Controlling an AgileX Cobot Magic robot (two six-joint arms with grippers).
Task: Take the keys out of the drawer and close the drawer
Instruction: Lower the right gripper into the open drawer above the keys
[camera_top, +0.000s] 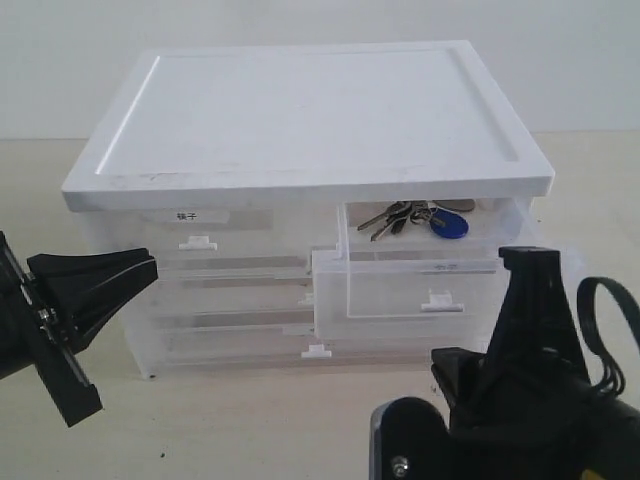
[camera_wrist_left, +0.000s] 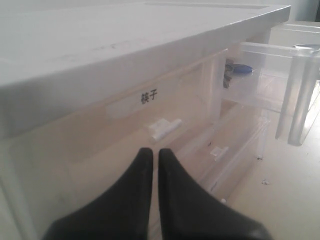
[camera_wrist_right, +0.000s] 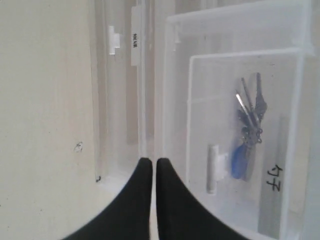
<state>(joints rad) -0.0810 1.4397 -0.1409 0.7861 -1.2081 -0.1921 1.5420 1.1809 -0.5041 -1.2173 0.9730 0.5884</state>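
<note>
Keys (camera_top: 410, 218) lie toward the back of the pulled-out drawer (camera_top: 400, 292), the right-hand half-width one under the lid of the white storage cabinet (camera_top: 300, 120), with their blue fob (camera_top: 449, 226) on the right. We hold our right gripper (camera_wrist_right: 150, 161) just in front of that drawer, its black jaws pressed together on nothing. Our left gripper (camera_wrist_left: 151, 151) hangs before the labelled twin drawer (camera_wrist_left: 150, 107), jaws nearly touching and likewise empty, well apart from the keys.

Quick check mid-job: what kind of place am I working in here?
Probably a bare test bench: a plain beige tabletop, a blank white wall, and a clear plastic drawer unit, with keys in its open drawer.
</note>
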